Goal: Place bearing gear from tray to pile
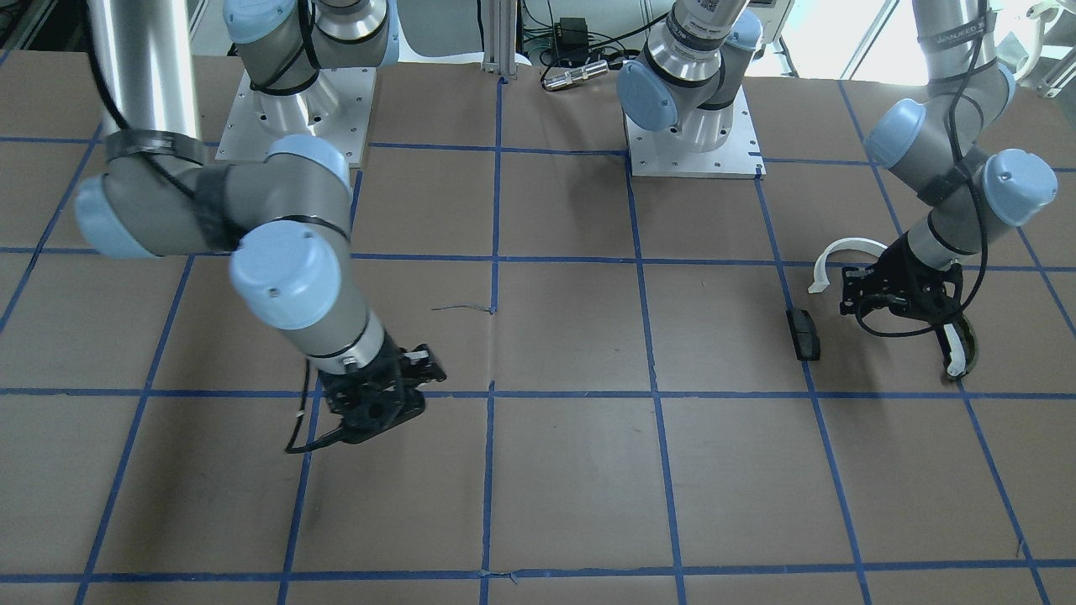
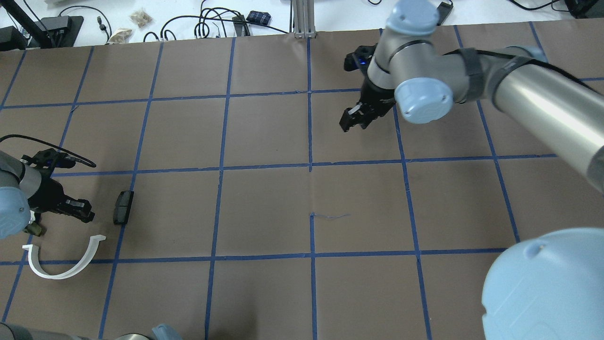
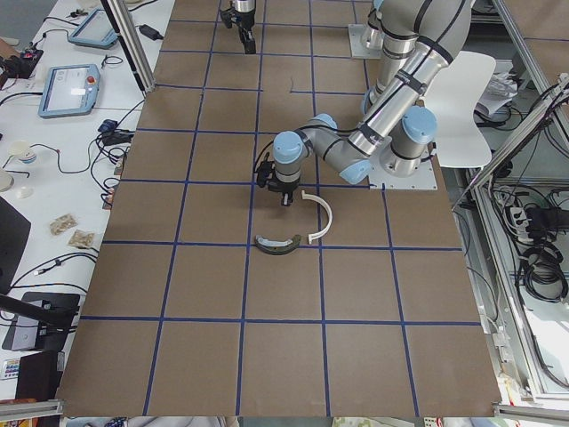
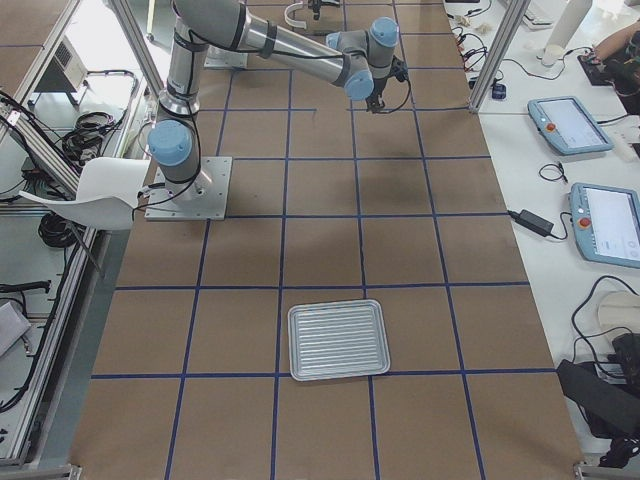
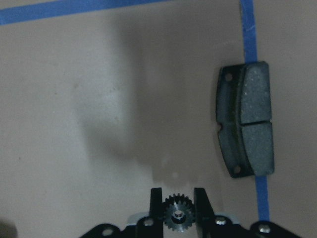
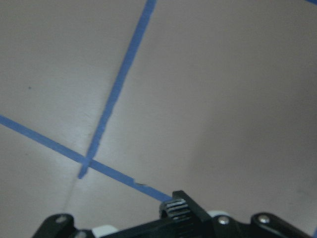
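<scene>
Now, over the bench [image 2: 264,208], at the pile [image 3: 274,243], near the arc [image 2: 61,269] and just beside the block [image 5: 246,124], the left fingers [image 5: 156,201] are clamped on the gear [image 5: 177,218]. Lower it until it nearly touches the bench, clear of the block, then part the fingers slowly to prevent rolling. State of the right fingers [image 2: 351,120]: closed.

Four fixed views, two wrist views. We look down from behind the robot [image 1: 689,92], face it from across, and sight along the table [image 2: 264,212] from each end. Wrist cameras sit close; left wrist and overhead share the black block [image 5: 246,119].
</scene>
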